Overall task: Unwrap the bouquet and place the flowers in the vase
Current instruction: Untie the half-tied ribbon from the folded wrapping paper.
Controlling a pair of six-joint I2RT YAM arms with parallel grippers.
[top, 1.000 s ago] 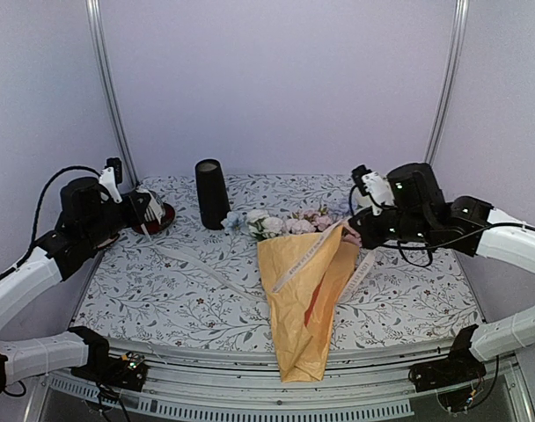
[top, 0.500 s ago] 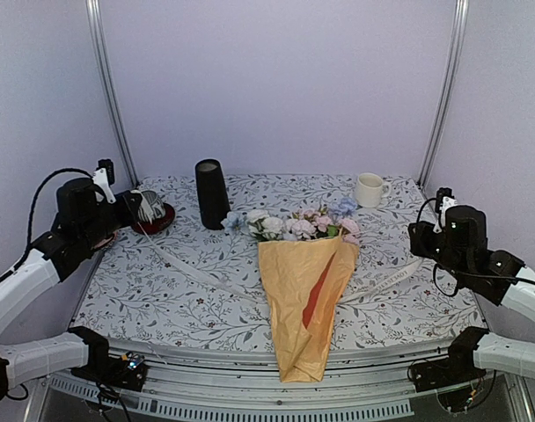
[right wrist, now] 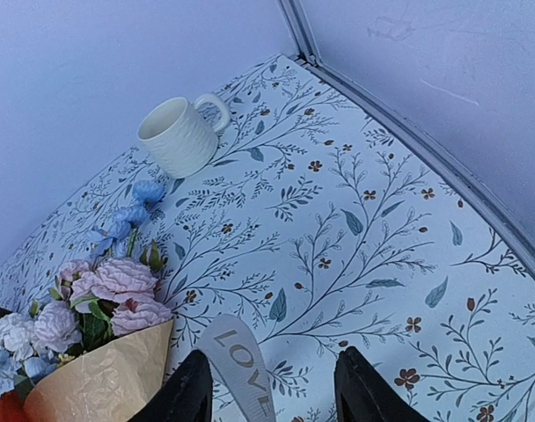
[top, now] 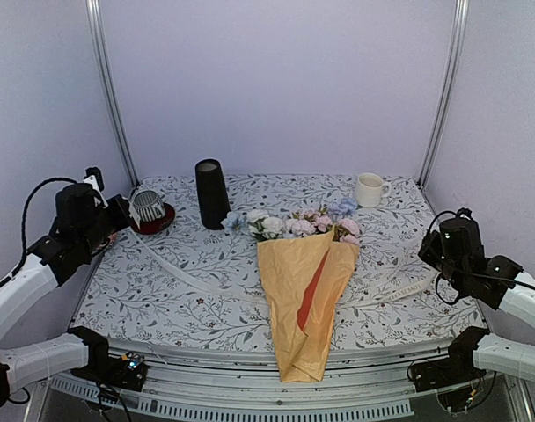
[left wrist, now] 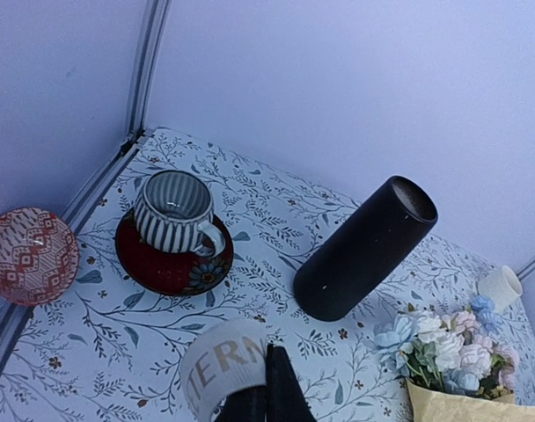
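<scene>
The bouquet [top: 307, 290] lies untied toward 6 o'clock; the right gripper [right wrist: 272, 391], now out at 3 o'clock, has opened off the ribbon [right wrist: 239, 356], while the left gripper [left wrist: 267, 391] stays pinched on its other end, so the paper comes next

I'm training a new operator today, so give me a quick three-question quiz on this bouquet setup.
1. True or false: the flowers sit in the paper of the bouquet, not in the vase.
2. Which gripper is shut on the ribbon? A) left B) right C) neither
3. What stands on the red saucer?
Key: 1 true. 2 A: the left gripper pinches it; the right gripper stands open. 3 the striped cup.
</scene>
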